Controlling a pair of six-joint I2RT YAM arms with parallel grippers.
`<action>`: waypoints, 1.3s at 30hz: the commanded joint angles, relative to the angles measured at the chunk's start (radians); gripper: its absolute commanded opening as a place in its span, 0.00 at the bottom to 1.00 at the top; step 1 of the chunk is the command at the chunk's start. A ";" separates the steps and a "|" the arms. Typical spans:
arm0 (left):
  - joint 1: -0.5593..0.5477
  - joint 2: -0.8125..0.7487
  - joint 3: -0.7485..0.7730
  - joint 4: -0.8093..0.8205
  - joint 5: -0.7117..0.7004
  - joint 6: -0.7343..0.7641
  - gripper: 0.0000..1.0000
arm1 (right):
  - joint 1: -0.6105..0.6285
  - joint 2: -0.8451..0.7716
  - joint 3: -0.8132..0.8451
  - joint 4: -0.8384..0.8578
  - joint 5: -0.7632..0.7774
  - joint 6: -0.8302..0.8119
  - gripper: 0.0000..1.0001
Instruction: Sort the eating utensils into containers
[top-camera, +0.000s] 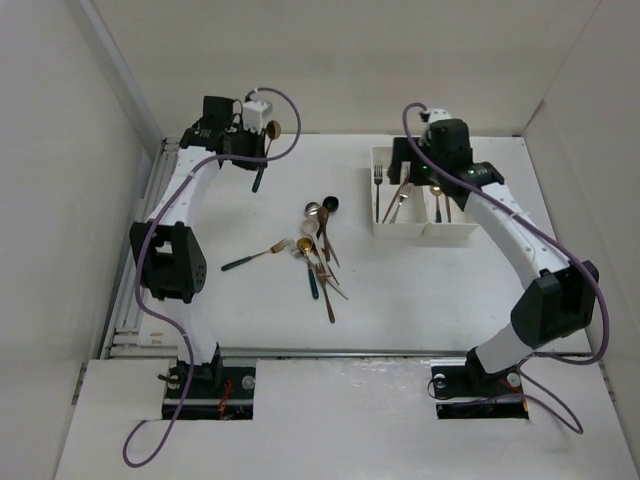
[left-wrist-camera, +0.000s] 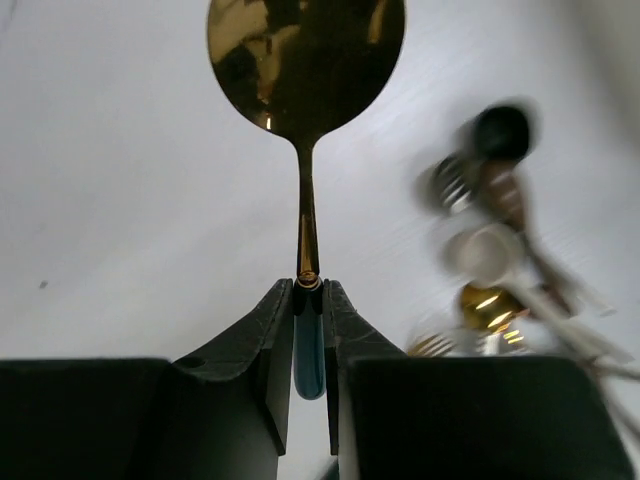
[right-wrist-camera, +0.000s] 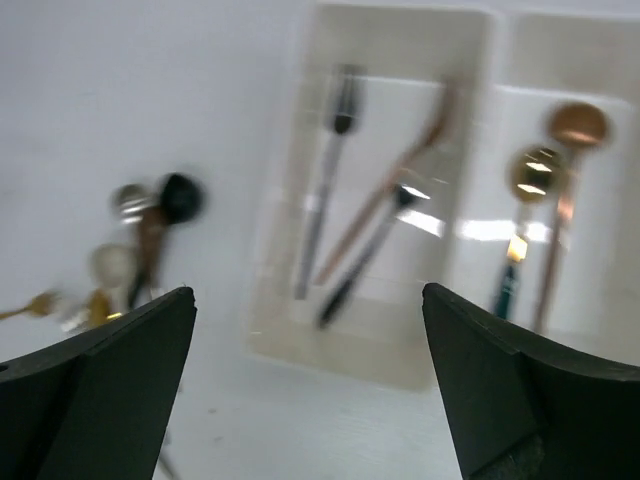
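Note:
My left gripper is shut on a gold spoon with a dark teal handle and holds it above the table's far left; its jaws clamp the handle just behind the neck. The loose utensils lie in a heap at the table's middle, blurred in the left wrist view. My right gripper is open and empty above the white two-part tray. In the right wrist view the tray's left bin holds three fork-like pieces and the right bin two spoons.
A gold fork with a dark handle lies apart, left of the heap. White walls enclose the table on the left, back and right. The arm bases stand at the near edge.

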 joint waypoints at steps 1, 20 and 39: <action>-0.009 -0.112 0.075 0.064 0.280 -0.317 0.00 | 0.143 -0.053 -0.025 0.205 -0.137 -0.012 1.00; -0.073 -0.278 -0.125 0.347 0.503 -0.725 0.00 | 0.431 0.270 0.254 0.452 -0.332 0.227 0.84; -0.114 -0.192 0.018 -0.066 0.234 -0.184 0.57 | 0.199 0.093 0.022 0.399 -0.171 0.231 0.00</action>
